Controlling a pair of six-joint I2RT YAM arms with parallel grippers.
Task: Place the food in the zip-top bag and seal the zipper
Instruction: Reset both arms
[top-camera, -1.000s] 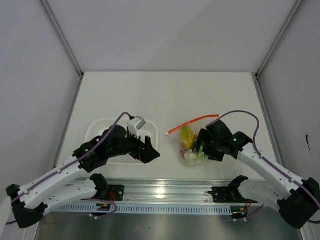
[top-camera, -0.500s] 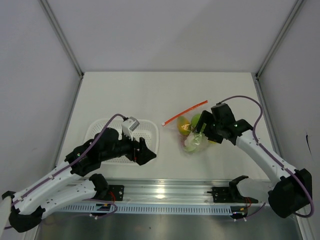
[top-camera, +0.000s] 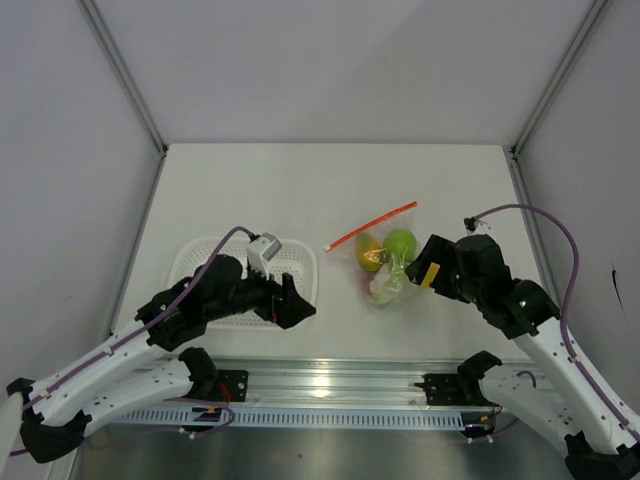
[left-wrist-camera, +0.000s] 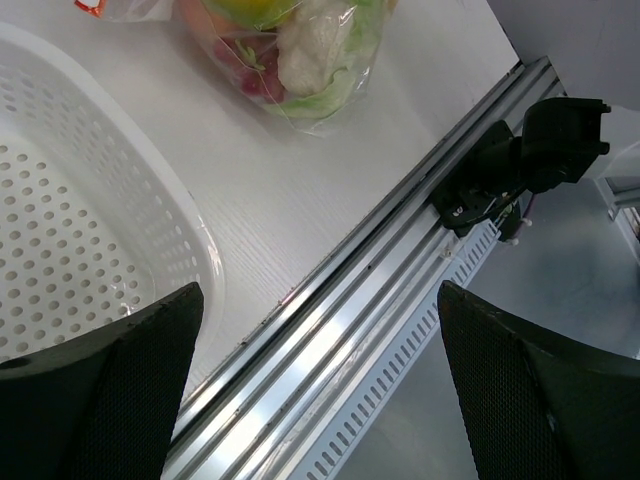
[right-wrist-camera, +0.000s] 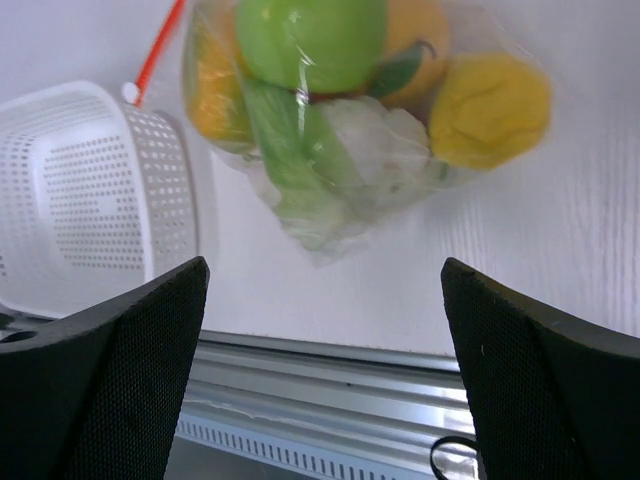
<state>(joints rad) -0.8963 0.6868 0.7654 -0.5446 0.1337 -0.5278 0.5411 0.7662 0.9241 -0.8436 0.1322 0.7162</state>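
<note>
The zip-top bag (top-camera: 385, 270) lies on the table with the food inside: a green fruit (right-wrist-camera: 310, 40), a yellow fruit (right-wrist-camera: 490, 105), an orange one (right-wrist-camera: 215, 90) and a white cauliflower lump (right-wrist-camera: 385, 140). Its red-orange zipper (top-camera: 372, 226) runs slanted along the bag's far side. My right gripper (top-camera: 418, 264) stands open just right of the bag, touching nothing; in the right wrist view the right gripper (right-wrist-camera: 325, 380) has only table and rail between its fingers (right-wrist-camera: 110, 370). My left gripper (top-camera: 297, 300) is open over the basket's near right corner, and the left gripper (left-wrist-camera: 320, 400) is empty.
A white slotted basket (top-camera: 190, 262) sits left of the bag, partly under my left arm; its rim (left-wrist-camera: 150, 200) shows in the left wrist view. The aluminium rail (top-camera: 330, 382) runs along the table's near edge. Walls stand on three sides.
My right gripper opened fully, let go of the bag and drew back to the right. The bag has shifted slightly away from the rail. The left arm barely moved.
</note>
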